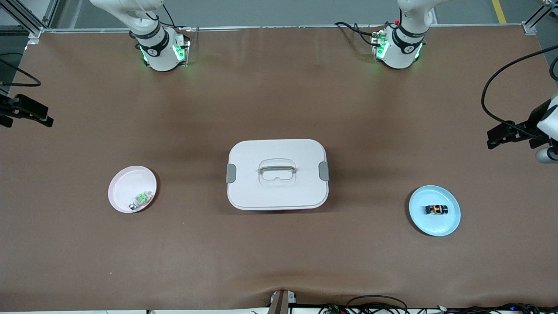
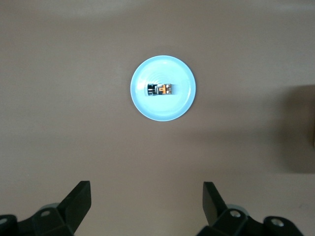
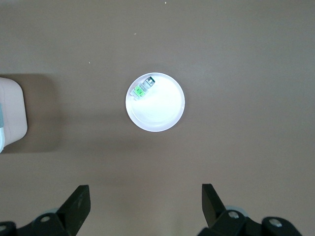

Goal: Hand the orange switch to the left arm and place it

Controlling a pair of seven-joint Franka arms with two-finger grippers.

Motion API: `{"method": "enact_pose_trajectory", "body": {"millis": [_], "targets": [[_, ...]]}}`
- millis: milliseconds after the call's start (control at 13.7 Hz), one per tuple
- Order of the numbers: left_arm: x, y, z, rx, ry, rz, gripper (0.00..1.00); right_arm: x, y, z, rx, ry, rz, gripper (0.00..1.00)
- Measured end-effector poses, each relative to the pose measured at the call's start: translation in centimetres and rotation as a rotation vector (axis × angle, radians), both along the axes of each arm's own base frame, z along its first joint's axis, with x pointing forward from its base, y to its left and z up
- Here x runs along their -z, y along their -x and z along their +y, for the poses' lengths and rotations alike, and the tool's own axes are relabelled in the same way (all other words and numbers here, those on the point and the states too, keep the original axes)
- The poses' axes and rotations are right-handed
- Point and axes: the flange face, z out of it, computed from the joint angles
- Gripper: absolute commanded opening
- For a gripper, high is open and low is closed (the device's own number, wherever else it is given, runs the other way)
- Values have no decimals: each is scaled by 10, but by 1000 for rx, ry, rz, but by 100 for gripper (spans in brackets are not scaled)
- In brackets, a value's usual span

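The orange switch (image 1: 436, 209) lies on its side in a blue plate (image 1: 436, 226) toward the left arm's end of the table. The left wrist view shows the switch (image 2: 160, 89) in the plate (image 2: 163, 109) from high above. My left gripper (image 2: 146, 196) is open and empty, high over bare table beside that plate. The white box (image 1: 277, 174) with a grey handle stands shut in the middle of the table. My right gripper (image 3: 145, 196) is open and empty, high over the table beside a pink plate (image 3: 161, 112). Both grippers show in the front view.
The pink plate (image 1: 126, 183) lies toward the right arm's end and holds a small green-and-white component (image 1: 140, 200), which the right wrist view also shows (image 3: 142, 89). A corner of the box (image 3: 10, 115) shows there too. My black grippers hang at both table ends.
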Motion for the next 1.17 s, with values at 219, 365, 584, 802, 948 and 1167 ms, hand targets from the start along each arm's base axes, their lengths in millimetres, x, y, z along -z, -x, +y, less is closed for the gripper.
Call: {"method": "enact_pose_trajectory", "body": {"millis": [219, 365, 584, 802, 948, 1167], "targets": [[-19, 24, -19, 7, -18, 41, 100, -1, 7, -1, 3, 0, 3, 100], [-25, 41, -26, 8, -6, 53, 100, -2, 11, -1, 3, -1, 6, 100], [-27, 65, -20, -9, 4, 62, 100, -2, 14, -1, 4, -1, 8, 100], [-27, 87, -22, -10, 32, 57, 100, -2, 14, -1, 4, -1, 3, 100], [-29, 99, -27, -3, 39, 46, 100, -2, 14, -1, 4, -1, 3, 100], [-34, 110, -39, 19, 39, 35, 100, -2, 14, -1, 4, -1, 0, 100]]}}
